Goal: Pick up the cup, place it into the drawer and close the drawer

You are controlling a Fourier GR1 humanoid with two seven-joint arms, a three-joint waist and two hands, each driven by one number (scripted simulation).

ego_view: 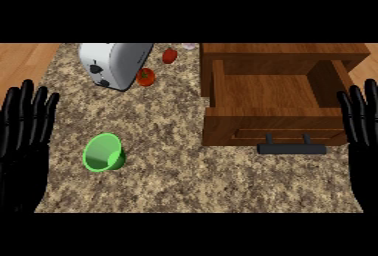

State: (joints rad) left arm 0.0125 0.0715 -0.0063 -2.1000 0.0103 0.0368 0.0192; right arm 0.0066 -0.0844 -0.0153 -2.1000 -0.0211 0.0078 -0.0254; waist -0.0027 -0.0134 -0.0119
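Observation:
A green cup (103, 152) lies tipped on the speckled counter (184, 175) at the lower left, its mouth facing up and left. At the right, a wooden drawer (273, 92) stands pulled out with nothing inside, its dark handle (291, 148) facing me. My left hand (22, 145) rests open at the left edge with fingers up, a short way left of the cup. Along the right edge my right hand (363, 140) rests open beside the drawer's front corner. Neither hand touches anything.
A white toaster (112, 62) lies at the back left. Two red tomatoes (145, 76) (170, 55) sit just right of it, near the drawer cabinet (284, 50). A small pale object (190, 46) shows at the back edge. Wooden floor borders the counter at the left.

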